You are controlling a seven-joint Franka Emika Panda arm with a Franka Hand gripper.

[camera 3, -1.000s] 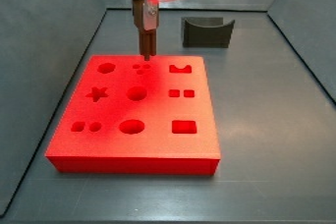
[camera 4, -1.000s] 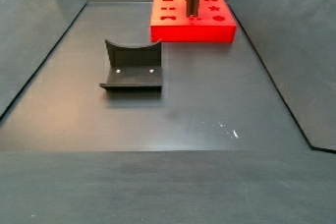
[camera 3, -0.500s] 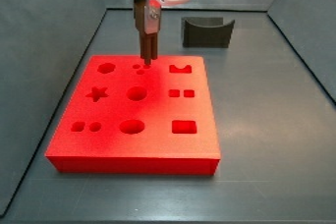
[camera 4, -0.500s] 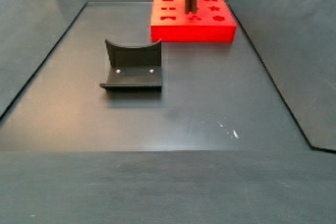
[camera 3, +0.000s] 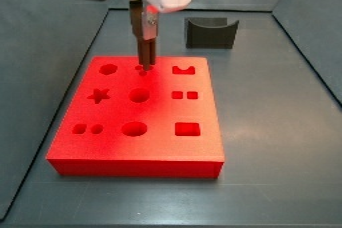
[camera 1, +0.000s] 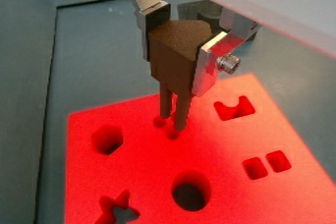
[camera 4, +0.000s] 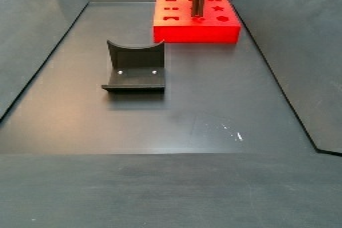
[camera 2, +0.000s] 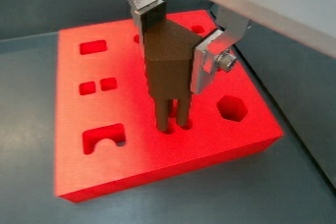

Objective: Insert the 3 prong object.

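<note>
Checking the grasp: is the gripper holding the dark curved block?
No: the gripper clamps the slender brown three-pronged peg over the red block.

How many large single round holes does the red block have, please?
2 in the red block: one at its centre, one mid-row farthest from the hand. The hand, over the opposite row, holds the 3 prong object; none seem hidden.

I've got the gripper (camera 3: 143, 17) over the far part of the red block (camera 3: 139, 117), clamped on the 3 prong object (camera 3: 146, 44), which stands upright with its tip at the block's top face. The dark grey curved block (camera 3: 211, 32) sits beyond.
</note>
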